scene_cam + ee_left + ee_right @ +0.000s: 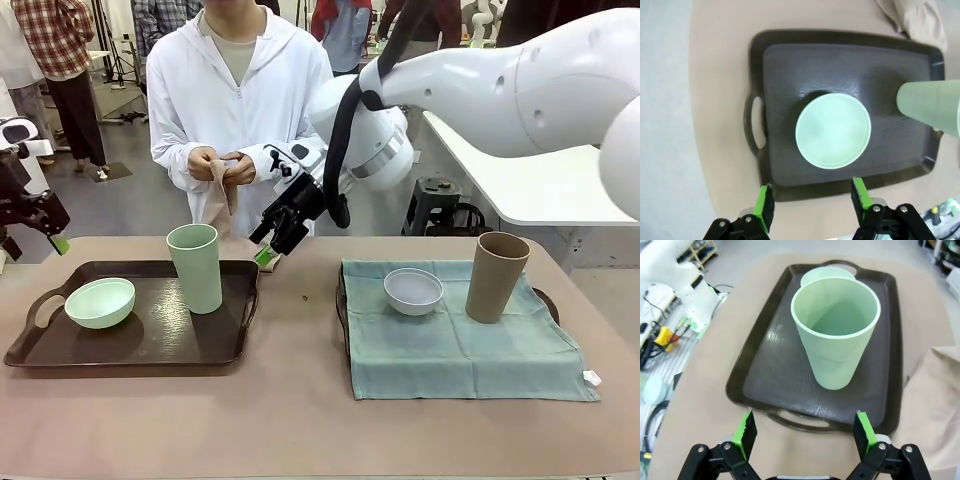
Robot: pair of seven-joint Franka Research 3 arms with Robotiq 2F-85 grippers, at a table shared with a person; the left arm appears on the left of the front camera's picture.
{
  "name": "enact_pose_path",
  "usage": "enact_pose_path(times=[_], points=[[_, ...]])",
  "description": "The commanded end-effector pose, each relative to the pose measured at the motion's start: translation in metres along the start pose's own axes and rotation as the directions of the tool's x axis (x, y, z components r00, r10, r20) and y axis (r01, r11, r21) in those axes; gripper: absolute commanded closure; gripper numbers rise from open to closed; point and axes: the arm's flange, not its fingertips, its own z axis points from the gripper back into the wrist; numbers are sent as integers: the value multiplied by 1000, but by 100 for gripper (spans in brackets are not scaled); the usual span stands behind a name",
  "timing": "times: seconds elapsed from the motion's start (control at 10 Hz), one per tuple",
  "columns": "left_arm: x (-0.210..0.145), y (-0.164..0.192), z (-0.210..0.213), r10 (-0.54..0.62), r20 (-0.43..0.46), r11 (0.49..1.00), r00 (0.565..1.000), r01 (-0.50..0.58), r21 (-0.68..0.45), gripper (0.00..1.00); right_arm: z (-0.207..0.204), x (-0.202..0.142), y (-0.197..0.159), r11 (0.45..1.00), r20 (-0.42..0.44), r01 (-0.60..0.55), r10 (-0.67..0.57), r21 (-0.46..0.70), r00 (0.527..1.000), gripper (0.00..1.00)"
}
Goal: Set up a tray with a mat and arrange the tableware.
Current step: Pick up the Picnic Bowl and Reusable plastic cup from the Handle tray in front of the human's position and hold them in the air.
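A dark tray (150,345) at the left carries a pale green bowl (100,302) and a tall green cup (196,266). A second tray (546,298) at the right lies under a teal mat (455,345), with a white bowl (413,290) and a tall brown cup (496,277) on it. My right gripper (268,243) reaches across to the left tray's far right corner. It is open (803,426) just short of the green cup (836,330). Open too, my left gripper (55,238) hangs high above the bowl (833,131) and the tray's near rim (811,192).
The person at the far side holds a beige cloth (218,195) in both hands. More beige cloth lies on the table beside the left tray (935,400). Bare table runs between the two trays and along the front edge.
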Motion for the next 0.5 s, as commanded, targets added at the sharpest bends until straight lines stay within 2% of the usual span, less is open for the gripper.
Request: enact_pose_path(times=[0.0, 0.2, 0.4], points=[[-2, 0, -12, -41, -17, 999, 999, 42, 26, 19, -11, -4, -17, 998, 82, -54, 52, 13, 995, 0], [-1, -2, -28, -58, -19, 998, 998, 58, 34, 19, -22, -8, -27, 998, 158, -48, 53, -36, 986, 0], [0, -3, -43, -74, -35, 996, 997, 75, 47, 19, -39, -8, -33, 995, 194, -30, 48, -93, 980, 0]])
